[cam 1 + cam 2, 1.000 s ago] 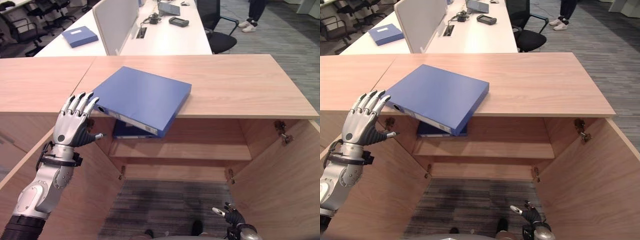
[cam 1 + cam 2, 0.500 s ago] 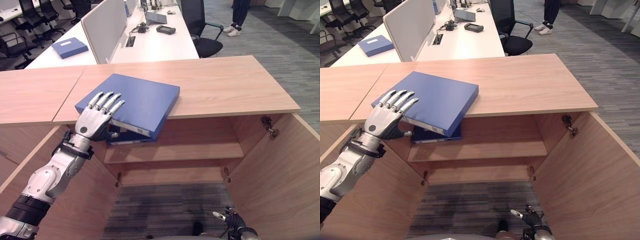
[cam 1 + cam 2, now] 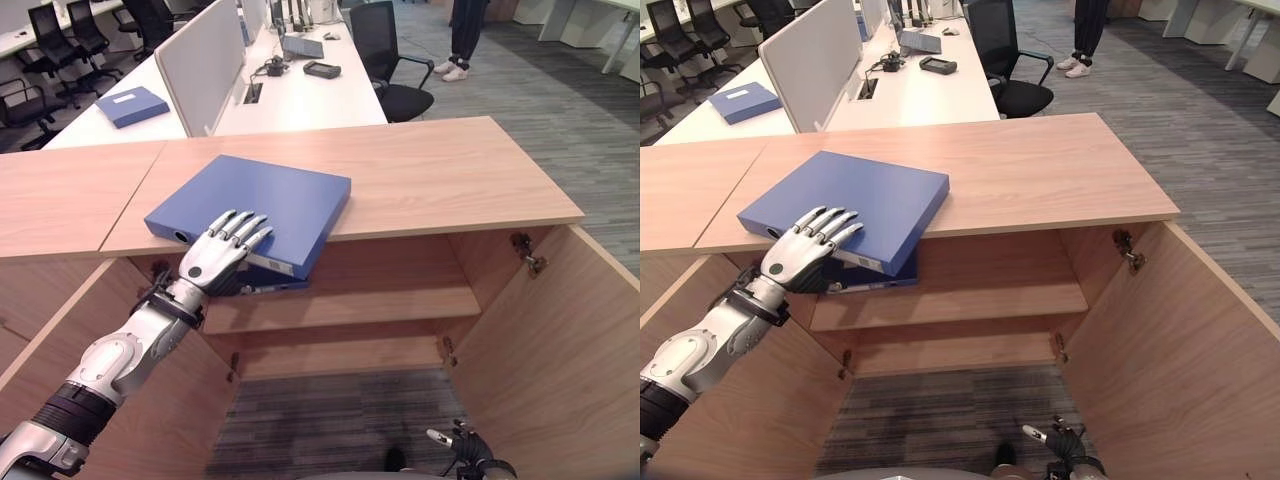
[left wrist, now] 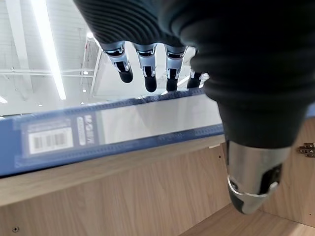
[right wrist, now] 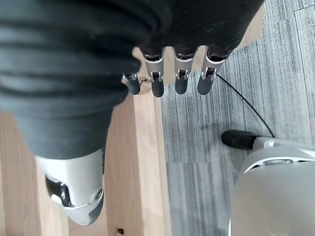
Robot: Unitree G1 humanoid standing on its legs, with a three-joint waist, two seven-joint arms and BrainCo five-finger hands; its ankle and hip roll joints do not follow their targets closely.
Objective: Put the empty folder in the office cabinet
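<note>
Left eye view: flat blue ring-binder folder [image 3: 255, 205] lies on the light wooden cabinet top [image 3: 450, 170], near corner overhanging the open cabinet. Left hand [image 3: 222, 250] is over the folder's near edge, left of that corner, fingers straight, thumb underneath. Right hand [image 3: 1060, 437] hangs low, fingers relaxed.

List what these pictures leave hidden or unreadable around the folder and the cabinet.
- Folder contents: cover closed, so emptiness unconfirmed.
- Second blue folder on the cabinet's upper shelf: mostly hidden under the countertop overhang.
- Left hand thumb: below the folder's edge, so grip uncertain in the eye views.
- Spine label: print blurred.
</note>
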